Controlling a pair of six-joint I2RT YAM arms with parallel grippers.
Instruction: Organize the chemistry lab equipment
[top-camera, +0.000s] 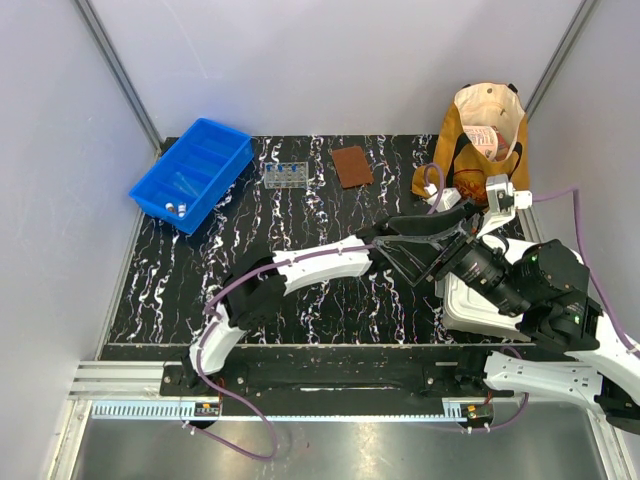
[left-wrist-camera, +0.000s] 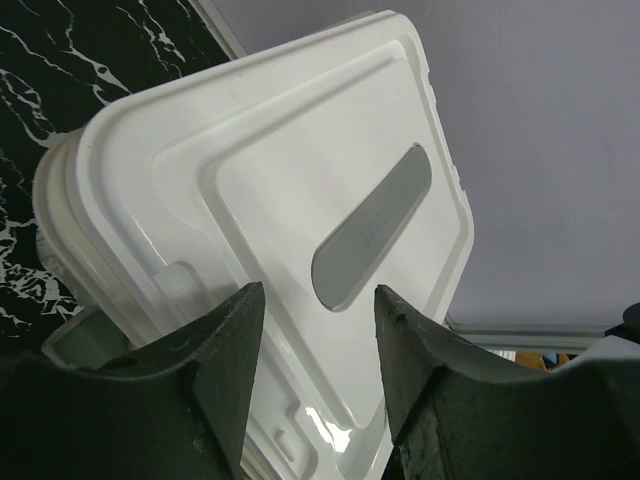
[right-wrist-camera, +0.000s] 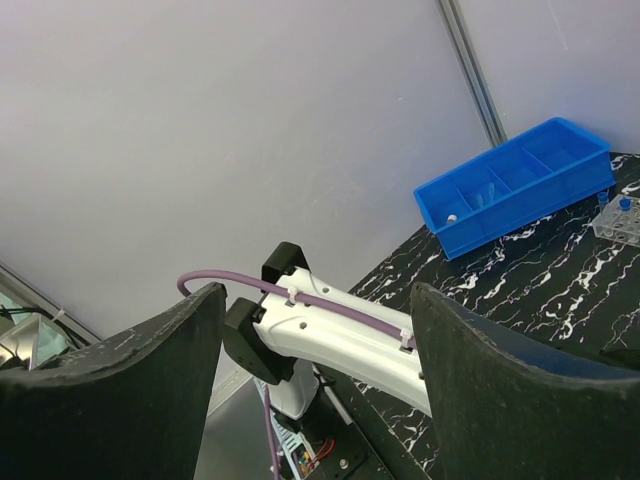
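At tabletop (top-camera: 170, 290) far edge: tube rack (top-camera: 285, 175) with blue-capped tubes (top-camera: 290, 168), near blue bin (top-camera: 192, 172) holding white-capped vials (top-camera: 170, 207). Judged light, rigid, slick, breakable; grip rack by an end wall. Left end effector (left-wrist-camera: 318, 295) part-open, empty, over white box lid (left-wrist-camera: 250, 180). Right end effector (right-wrist-camera: 318, 300) wide open, empty.

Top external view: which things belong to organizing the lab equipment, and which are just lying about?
Job: white-capped vials in the blue bin; clear rack of blue-capped tubes; probably the white lidded box, which the open left gripper faces.
Lying about: tan tote bag; brown square pad.
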